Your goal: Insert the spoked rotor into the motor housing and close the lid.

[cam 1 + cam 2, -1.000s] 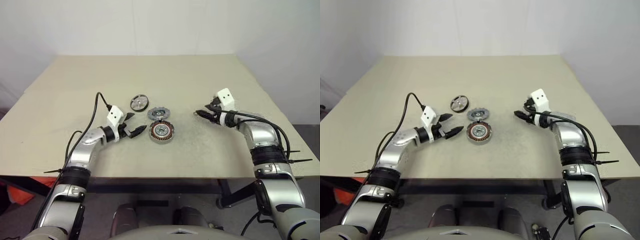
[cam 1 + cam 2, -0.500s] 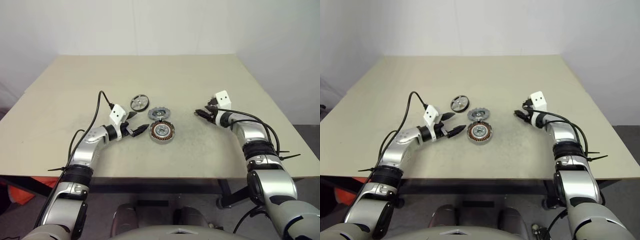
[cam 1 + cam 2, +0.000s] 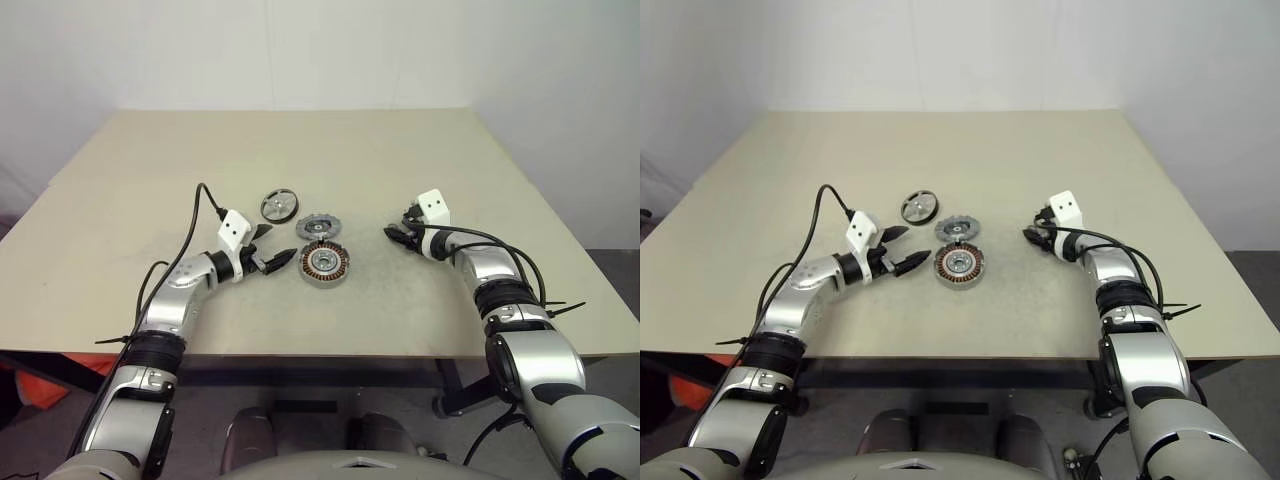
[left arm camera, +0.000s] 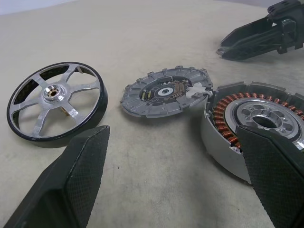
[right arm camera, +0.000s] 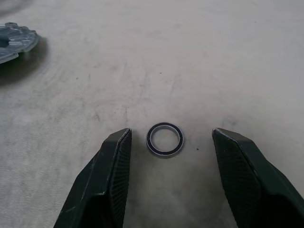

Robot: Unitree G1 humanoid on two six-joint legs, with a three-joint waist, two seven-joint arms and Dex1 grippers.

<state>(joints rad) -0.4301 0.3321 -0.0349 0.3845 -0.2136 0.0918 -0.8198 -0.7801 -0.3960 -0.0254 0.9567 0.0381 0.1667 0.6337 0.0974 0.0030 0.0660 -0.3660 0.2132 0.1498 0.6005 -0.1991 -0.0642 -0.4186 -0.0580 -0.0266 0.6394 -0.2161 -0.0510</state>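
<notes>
You hadn't started really: spoked rotor (image 4: 56,105) sat separate mid-table, lid touching the motor housing, left gripper (image 3: 272,247) wide open and empty, right gripper (image 5: 171,183) open around a small ring (image 5: 165,139).

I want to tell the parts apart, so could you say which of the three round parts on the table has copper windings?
The motor housing, nearest the robot; the lid is dull grey, and the spoked rotor is silver with a dark rim.

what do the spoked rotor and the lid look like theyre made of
Spoked rotor: likely machined metal; bright, shiny silver spokes and hub, inside a dark, matte rim of unclear material.
Lid: apparently cast metal; dull grey, notched edge, non-reflective.
</notes>
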